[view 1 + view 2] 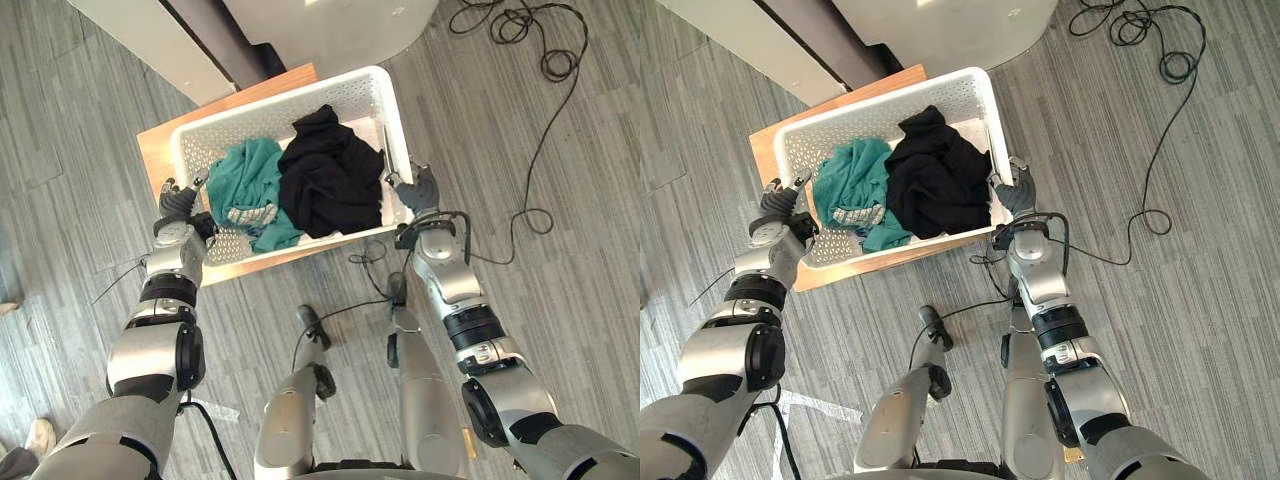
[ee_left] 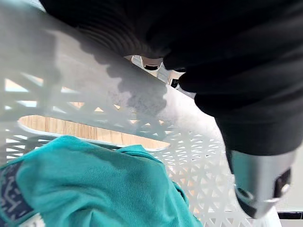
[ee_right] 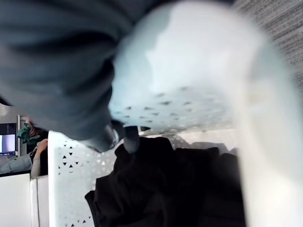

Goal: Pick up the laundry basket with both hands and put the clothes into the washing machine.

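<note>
The laundry basket (image 1: 290, 105), holding 2 garments (image 1: 330, 180), sits on a wooden surface (image 1: 155, 150), with the left hand (image 1: 178, 203) still open around the left rim and the right hand (image 1: 420, 190) over the right. An uneven lift could tip it and spill them, or let a rim slip free.

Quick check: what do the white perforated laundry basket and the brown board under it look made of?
The white perforated laundry basket: likely moulded plastic, matte, given its punched triangle holes. The brown board beneath: seemingly wood or wood-look laminate, showing grain.
</note>
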Tool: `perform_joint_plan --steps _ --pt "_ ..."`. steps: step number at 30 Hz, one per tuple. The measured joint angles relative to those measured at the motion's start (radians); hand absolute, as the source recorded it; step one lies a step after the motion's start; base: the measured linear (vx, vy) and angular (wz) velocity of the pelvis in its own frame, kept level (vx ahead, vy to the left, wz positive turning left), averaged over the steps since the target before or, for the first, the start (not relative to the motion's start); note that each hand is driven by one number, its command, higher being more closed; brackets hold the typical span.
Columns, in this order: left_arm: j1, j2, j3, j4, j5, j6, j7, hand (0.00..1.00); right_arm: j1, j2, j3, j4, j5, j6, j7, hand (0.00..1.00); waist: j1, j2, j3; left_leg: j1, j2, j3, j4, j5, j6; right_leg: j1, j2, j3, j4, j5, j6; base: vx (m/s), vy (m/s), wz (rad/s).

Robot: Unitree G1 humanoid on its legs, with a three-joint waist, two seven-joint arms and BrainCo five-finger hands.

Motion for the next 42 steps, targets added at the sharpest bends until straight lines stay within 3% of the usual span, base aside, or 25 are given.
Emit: perform_joint_plan --steps 9,10,24,35,38,42 --pt "0.040 0.011 0.075 0.045 0.074 0.015 -0.045 0.00 0.004 0.001 0.063 0.000 0.001 0.003 0.000 1.00 -0.001 -0.005 -0.002 0.016 0.001 0.013 0.000 0.000 0.000 0.005 0.007 0.017 0.001 0.000 0.000 0.03 -0.039 -0.06" --pt "0.048 0.011 0.093 0.051 0.075 0.018 -0.053 1.00 0.004 0.002 0.069 0.000 0.001 0.004 0.000 1.00 -0.001 -0.005 -0.002 0.017 0.002 0.013 0.000 0.000 0.000 0.005 0.009 0.018 0.001 0.000 0.000 0.04 -0.054 -0.04" --pt "0.096 0.008 0.101 0.070 0.199 0.054 -0.092 1.00 0.004 0.007 0.080 0.001 0.002 0.022 0.009 1.00 0.000 -0.006 -0.003 0.016 0.003 0.014 0.004 0.000 0.000 0.004 0.010 0.018 0.001 0.000 0.000 0.03 -0.032 0.00" --pt "0.106 0.005 0.086 0.065 0.203 0.055 -0.091 1.00 0.004 0.007 0.077 0.001 0.001 0.025 0.020 1.00 0.001 -0.006 -0.003 0.019 0.002 0.013 0.005 0.000 0.000 0.004 0.009 0.018 0.010 0.000 0.000 0.00 0.000 0.00" --pt "0.126 -0.001 0.050 0.051 0.180 0.045 -0.082 1.00 0.004 0.005 0.072 0.001 0.001 0.026 0.024 1.00 0.002 -0.006 -0.003 0.027 -0.002 0.008 0.006 0.001 0.000 0.008 0.004 0.016 0.021 -0.001 0.000 0.00 0.000 0.02" --pt "0.199 -0.038 -0.022 -0.011 0.063 0.021 -0.069 1.00 0.011 -0.011 0.047 0.001 0.001 0.032 0.034 1.00 -0.006 -0.006 -0.003 0.058 -0.005 -0.031 0.006 0.001 0.001 0.060 -0.008 -0.016 0.019 -0.006 0.006 0.01 -0.008 0.23"
